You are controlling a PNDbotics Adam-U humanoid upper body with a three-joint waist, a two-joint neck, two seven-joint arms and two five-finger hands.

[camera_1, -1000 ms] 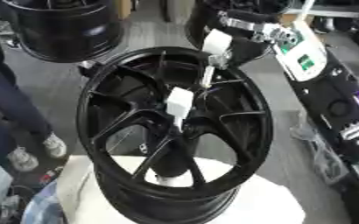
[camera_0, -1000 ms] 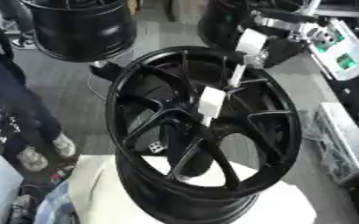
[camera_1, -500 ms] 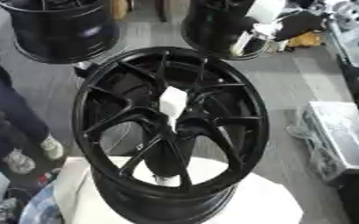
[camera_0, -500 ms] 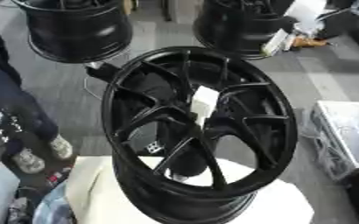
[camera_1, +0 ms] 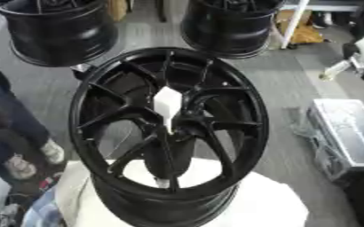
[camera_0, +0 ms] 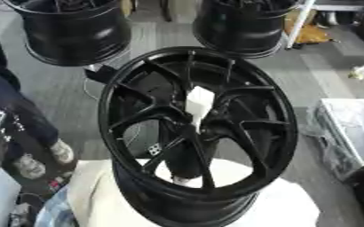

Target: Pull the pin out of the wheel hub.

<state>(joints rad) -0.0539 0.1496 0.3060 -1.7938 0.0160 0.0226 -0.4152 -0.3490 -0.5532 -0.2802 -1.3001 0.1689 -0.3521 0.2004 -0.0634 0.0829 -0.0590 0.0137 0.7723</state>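
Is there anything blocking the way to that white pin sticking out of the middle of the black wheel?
Nothing visible does. The white pin stands in the hub of the wheel, open from above and in front. The robot hands show only in part, one at the left edge and one at the right edge.

Black multi-spoke wheel hub [camera_0: 198,128] stands tilted, face up, on a white support; white pin [camera_1: 167,103] upright at centre.

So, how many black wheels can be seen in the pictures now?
3. One big wheel stands in front on a white support, a second wheel at far left, a third wheel at far middle. More may be outside the view.
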